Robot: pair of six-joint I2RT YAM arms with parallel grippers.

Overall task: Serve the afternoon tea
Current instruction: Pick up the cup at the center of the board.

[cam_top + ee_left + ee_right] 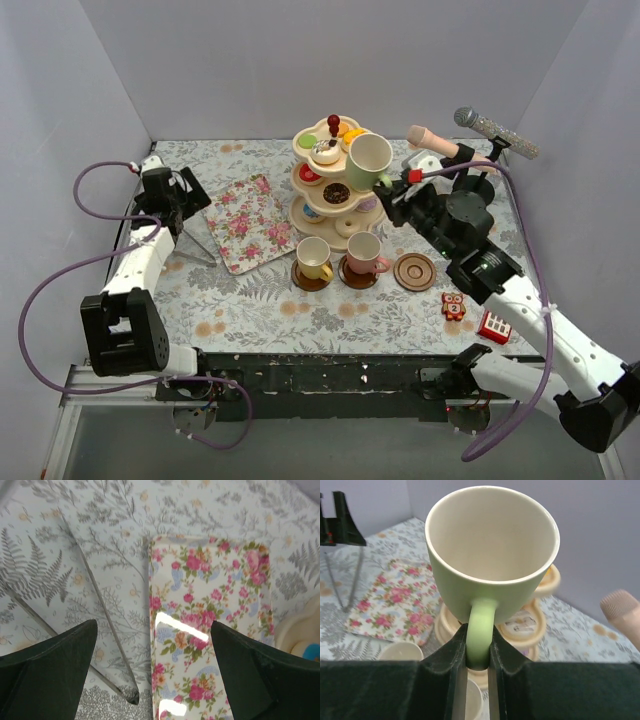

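A surface [250,300] covered with a pale cloth printed in grey fern leaves and small peach flowers is boxed in on three sides, all plain lavender-grey: a back wall [330,60], a left wall [50,120] and a right wall [590,90]. A dark metal frame [330,368] runs along its near edge. Light is soft and even.

Green cup [490,555]: smooth, softly glossy surface. Flowered tray [210,625]: high gloss, with bright reflections shown. Tongs [100,615]: bare metal. Desk [250,300]: covered by a matt printed sheet. Fingers [45,670] of the left gripper [153,627]: matt black. Saucer [415,271]: brown, wood-like, with turned rings seen.
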